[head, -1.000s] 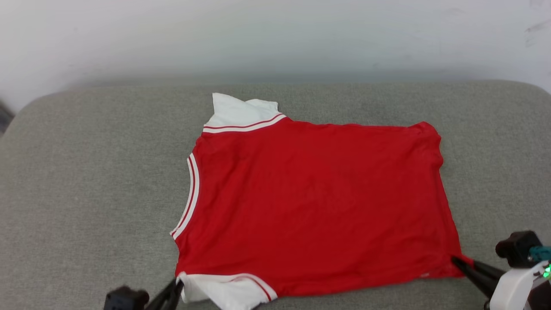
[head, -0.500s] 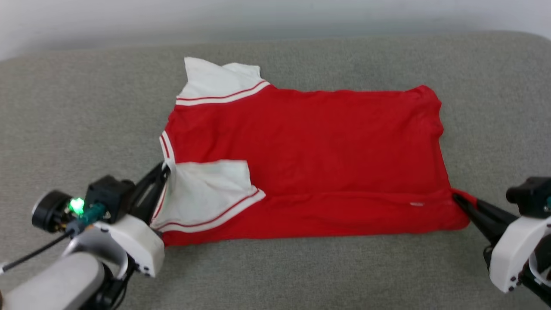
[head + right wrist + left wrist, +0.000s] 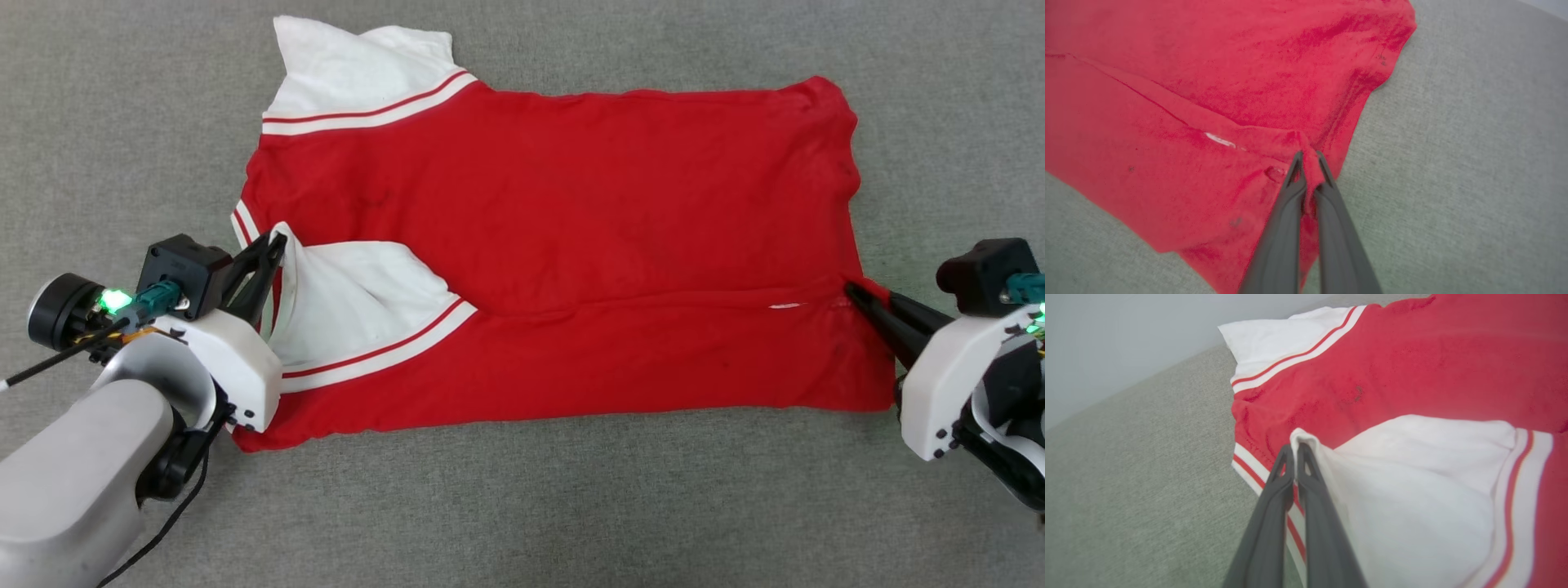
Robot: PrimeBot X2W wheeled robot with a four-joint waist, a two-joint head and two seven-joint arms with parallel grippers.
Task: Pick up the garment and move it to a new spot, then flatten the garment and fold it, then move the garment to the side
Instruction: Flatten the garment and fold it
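From the head view: red garment (image 3: pixel 571 204) spread across the grey fabric surface (image 3: pixel 531 506), near long side folded up over the body along a straight crease. Left end effector (image 3: pixel 273 245) pinched tight on the tip of the near white sleeve (image 3: pixel 359 302), laid back onto the red. Right end effector (image 3: pixel 853 290) closed on the folded-over hem corner at the opposite end, beside a small white tag (image 3: pixel 784 306).

From the left wrist view alone: far edge of the surface against a pale wall (image 3: pixel 1106 343), far sleeve (image 3: pixel 1274 339) close to that edge; sleeve tip bunched at the shut fingertips (image 3: pixel 1286 451).

From the right wrist view alone: red cloth squeezed between the fingers (image 3: pixel 1295 163), hem corner lifted slightly off the surface.
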